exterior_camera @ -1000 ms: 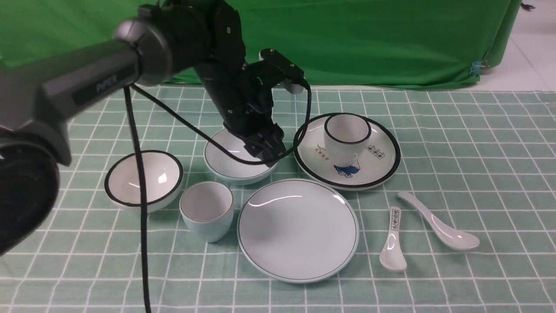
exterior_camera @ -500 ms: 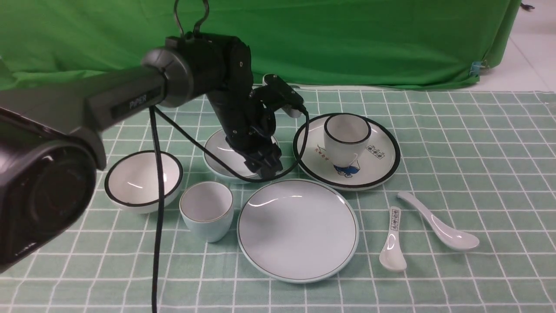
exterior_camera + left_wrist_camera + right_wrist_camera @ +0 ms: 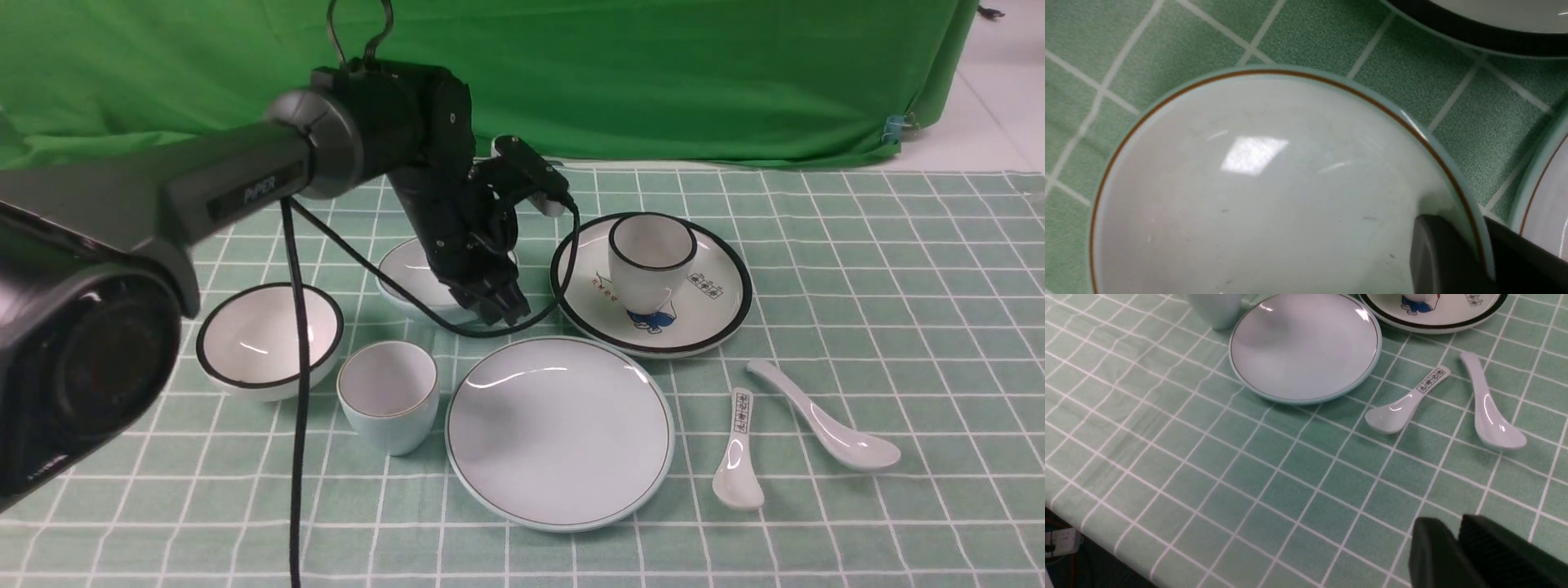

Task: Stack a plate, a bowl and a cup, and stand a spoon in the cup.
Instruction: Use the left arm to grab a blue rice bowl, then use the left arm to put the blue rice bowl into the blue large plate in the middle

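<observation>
The desk (image 3: pixel 816 531) wears a green woven cloth gridded in white, and nothing is stacked yet on the plate I am to use. The plate (image 3: pixel 560 433), a wide, shallow, glossy pale-blue disc with a thin dark rim line, lies bare near the front, ready as the base. The bowl (image 3: pixel 408 278), shallow, glazed and pale blue, sits just beyond the plate's far edge. The left tool (image 3: pixel 500 306) is clenched on its near rim, one finger inside and one outside, and the bowl looks tipped, perhaps just off the cloth. I judge this the first step: carrying the bowl onto the plate. The right tool (image 3: pixel 1457 547) grasps nothing; its jaws look close together, but whether they are clenched I cannot tell. The cup (image 3: pixel 389 425), small, handleless and smooth, stands upright just left of the plate. The spoon (image 3: pixel 824 420), long, plain white ceramic, lies flat to the plate's right. Both are yet to be placed.
</observation>
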`<state>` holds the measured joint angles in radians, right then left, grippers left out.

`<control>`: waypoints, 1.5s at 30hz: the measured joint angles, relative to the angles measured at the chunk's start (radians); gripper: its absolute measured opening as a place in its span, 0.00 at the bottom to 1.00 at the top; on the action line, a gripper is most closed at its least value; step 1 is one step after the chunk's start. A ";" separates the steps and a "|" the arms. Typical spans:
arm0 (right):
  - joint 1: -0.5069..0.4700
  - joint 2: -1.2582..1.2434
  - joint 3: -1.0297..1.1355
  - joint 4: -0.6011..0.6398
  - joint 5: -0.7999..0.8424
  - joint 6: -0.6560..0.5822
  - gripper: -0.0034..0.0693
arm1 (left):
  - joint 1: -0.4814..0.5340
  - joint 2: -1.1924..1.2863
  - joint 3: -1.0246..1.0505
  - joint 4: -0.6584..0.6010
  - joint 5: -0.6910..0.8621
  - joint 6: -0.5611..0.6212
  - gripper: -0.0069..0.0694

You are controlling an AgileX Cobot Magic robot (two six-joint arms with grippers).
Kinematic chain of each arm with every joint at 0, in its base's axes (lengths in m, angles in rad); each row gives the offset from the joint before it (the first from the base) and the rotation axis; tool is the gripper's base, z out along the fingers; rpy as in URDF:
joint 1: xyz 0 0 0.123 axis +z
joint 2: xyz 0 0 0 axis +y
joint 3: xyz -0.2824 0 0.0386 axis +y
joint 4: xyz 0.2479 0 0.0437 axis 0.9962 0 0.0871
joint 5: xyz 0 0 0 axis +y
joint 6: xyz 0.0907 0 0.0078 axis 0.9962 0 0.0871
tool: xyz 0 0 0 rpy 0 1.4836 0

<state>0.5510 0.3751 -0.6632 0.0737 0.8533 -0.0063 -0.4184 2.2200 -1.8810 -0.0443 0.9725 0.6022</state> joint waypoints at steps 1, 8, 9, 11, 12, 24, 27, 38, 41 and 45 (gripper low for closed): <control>0.000 0.000 0.000 0.000 0.001 0.001 0.22 | 0.000 -0.002 0.000 0.000 0.000 0.000 0.14; 0.000 0.000 0.000 0.000 0.003 -0.003 0.23 | -0.069 -0.162 0.006 0.032 0.059 -0.064 0.13; 0.000 0.000 0.000 0.000 0.003 -0.006 0.23 | -0.084 -0.193 0.006 0.035 0.076 -0.075 0.13; 0.000 0.000 0.000 0.000 0.001 -0.012 0.23 | -0.115 -0.247 0.019 0.044 0.102 -0.088 0.13; 0.000 0.000 0.000 0.000 0.000 -0.013 0.23 | -0.140 -0.282 0.042 0.044 0.110 -0.098 0.13; 0.000 0.000 0.000 -0.001 -0.014 -0.018 0.24 | -0.337 -0.508 0.478 0.090 -0.072 -0.138 0.13; 0.000 0.000 0.000 -0.001 -0.025 -0.018 0.24 | -0.341 -0.490 0.526 0.044 -0.131 -0.086 0.13; 0.000 0.000 0.000 -0.001 -0.038 -0.021 0.24 | -0.341 -0.335 0.534 0.066 -0.239 -0.031 0.13; 0.000 0.000 0.000 -0.001 -0.038 -0.021 0.24 | -0.341 -0.315 0.535 0.076 -0.269 -0.028 0.13; 0.000 0.000 0.000 -0.001 -0.038 -0.021 0.24 | -0.341 -0.306 0.534 0.077 -0.280 -0.028 0.14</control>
<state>0.5510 0.3751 -0.6632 0.0728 0.8156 -0.0272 -0.7595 1.9138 -1.3466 0.0323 0.6921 0.5738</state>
